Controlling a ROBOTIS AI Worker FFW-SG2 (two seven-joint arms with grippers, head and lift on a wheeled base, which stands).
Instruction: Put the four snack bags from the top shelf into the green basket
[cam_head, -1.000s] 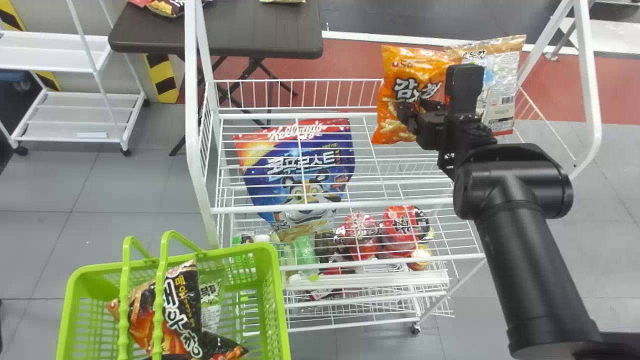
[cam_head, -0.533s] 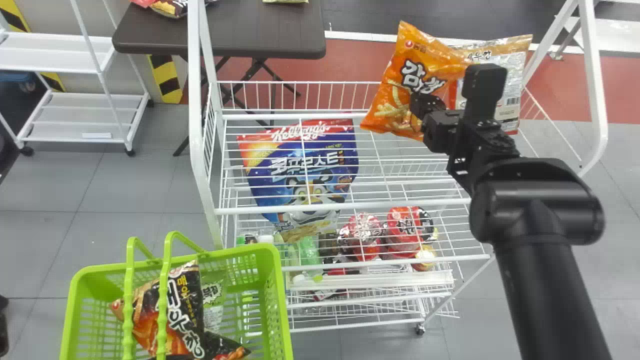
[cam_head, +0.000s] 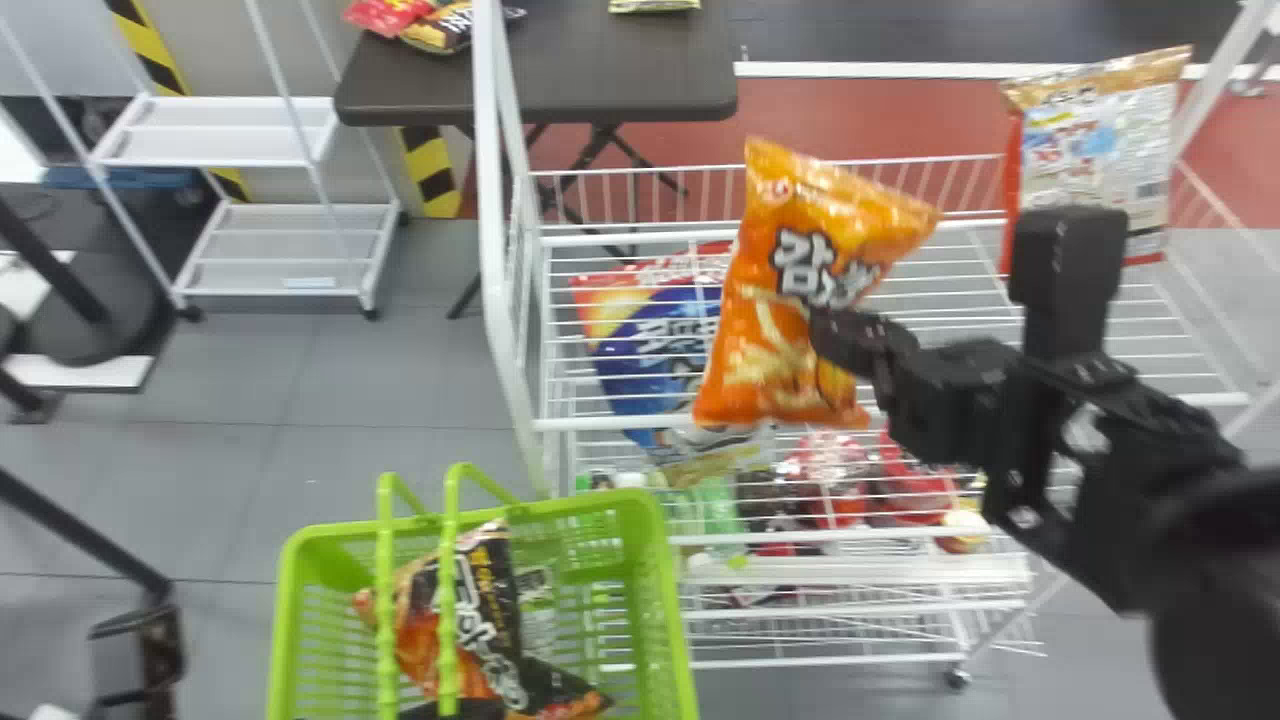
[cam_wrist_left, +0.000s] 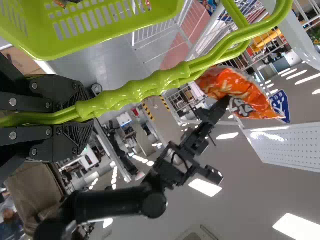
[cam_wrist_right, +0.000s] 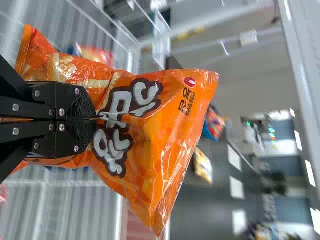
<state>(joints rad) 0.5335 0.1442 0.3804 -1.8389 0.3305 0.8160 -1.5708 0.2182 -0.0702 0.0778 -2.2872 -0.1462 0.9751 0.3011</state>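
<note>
My right gripper (cam_head: 835, 340) holds an orange snack bag (cam_head: 770, 370) above the shelf's middle. In the right wrist view the right gripper (cam_wrist_right: 95, 119) is shut on that bag (cam_wrist_right: 165, 125), pinching its front. A tan-and-white snack bag (cam_head: 1100, 160) stands upright at the top shelf's right back. The green basket (cam_head: 660, 590) is at the lower left, with a black-and-orange bag (cam_head: 485, 620) and a green bag (cam_head: 537, 600) inside. My left gripper (cam_wrist_left: 82, 111) is shut on the basket's handles (cam_wrist_left: 135, 94).
The white wire shelf (cam_head: 700, 422) carries a blue cereal bag (cam_head: 650, 350) and red packs (cam_head: 835, 480) below its top level. A dark table (cam_head: 620, 80) and a white cart (cam_head: 290, 245) stand behind.
The orange bag has moved left and toward the basket with my right gripper, parting from the tan-and-white bag. The head view has swung left, so the scene sits farther right.
</note>
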